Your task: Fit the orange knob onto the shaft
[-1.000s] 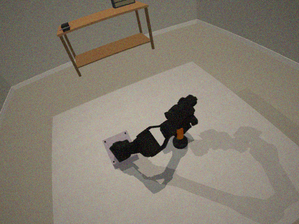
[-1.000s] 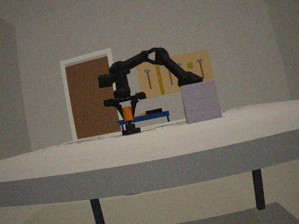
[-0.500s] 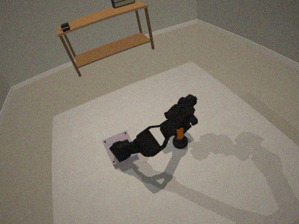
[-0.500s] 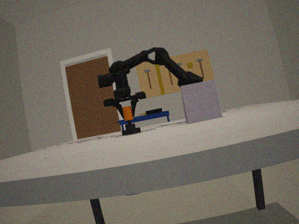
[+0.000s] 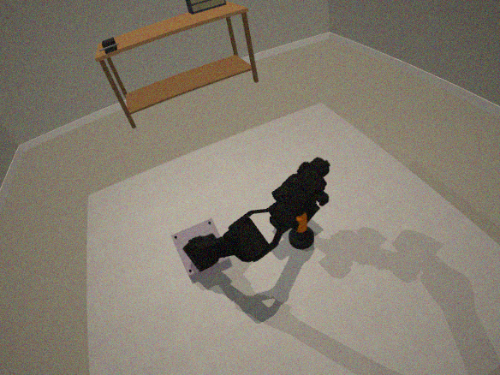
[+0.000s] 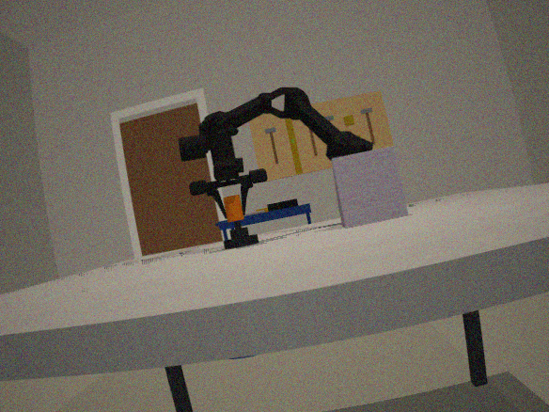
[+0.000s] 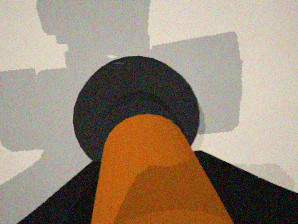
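Note:
The orange knob (image 5: 302,223) (image 6: 233,207) (image 7: 145,145) is held upright between the fingers of my gripper (image 6: 234,214) (image 7: 148,164), which is shut on it. The dark round pedestal (image 5: 301,241) (image 6: 241,242) (image 7: 92,112) stands directly below the knob. In the exterior view a short dark piece of the shaft (image 6: 238,226) shows between the knob's lower end and the pedestal's raised middle, so the knob is above the pedestal and not down on it. The shaft's top and flat side, and the knob's hole, are hidden. Whether the shaft's tip is inside the hole cannot be told.
The arm's base sits on a pale lilac block (image 5: 184,242) (image 6: 371,188) to one side of the pedestal. Shadows of the arm fall across the white table top (image 5: 141,325) (image 6: 291,273). A wooden shelf (image 5: 171,26), a door and a tool board (image 6: 324,141) are far behind.

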You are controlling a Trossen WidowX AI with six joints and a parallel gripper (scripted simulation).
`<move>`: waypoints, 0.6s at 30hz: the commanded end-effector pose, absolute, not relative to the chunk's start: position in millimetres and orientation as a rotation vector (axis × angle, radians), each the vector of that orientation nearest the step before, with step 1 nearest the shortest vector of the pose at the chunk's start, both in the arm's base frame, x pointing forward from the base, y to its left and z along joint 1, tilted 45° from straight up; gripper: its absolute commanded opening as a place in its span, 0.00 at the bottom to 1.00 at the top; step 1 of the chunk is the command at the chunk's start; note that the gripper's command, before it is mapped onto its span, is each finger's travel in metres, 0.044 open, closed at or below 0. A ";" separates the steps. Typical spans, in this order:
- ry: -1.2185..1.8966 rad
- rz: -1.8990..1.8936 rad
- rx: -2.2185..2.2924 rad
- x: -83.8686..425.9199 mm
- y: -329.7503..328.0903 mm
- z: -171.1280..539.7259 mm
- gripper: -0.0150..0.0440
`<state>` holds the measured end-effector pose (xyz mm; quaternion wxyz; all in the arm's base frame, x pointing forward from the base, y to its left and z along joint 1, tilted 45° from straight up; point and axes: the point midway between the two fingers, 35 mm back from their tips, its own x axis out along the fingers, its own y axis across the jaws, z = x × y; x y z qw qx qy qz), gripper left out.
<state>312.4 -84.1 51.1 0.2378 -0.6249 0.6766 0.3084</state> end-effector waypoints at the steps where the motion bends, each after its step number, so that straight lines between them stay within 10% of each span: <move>1: 1.852 0.853 -1.721 311.6 -85.2 51.1 0.25; 18: 1.852 0.853 -1.721 311.1 -85.2 51.7 0.25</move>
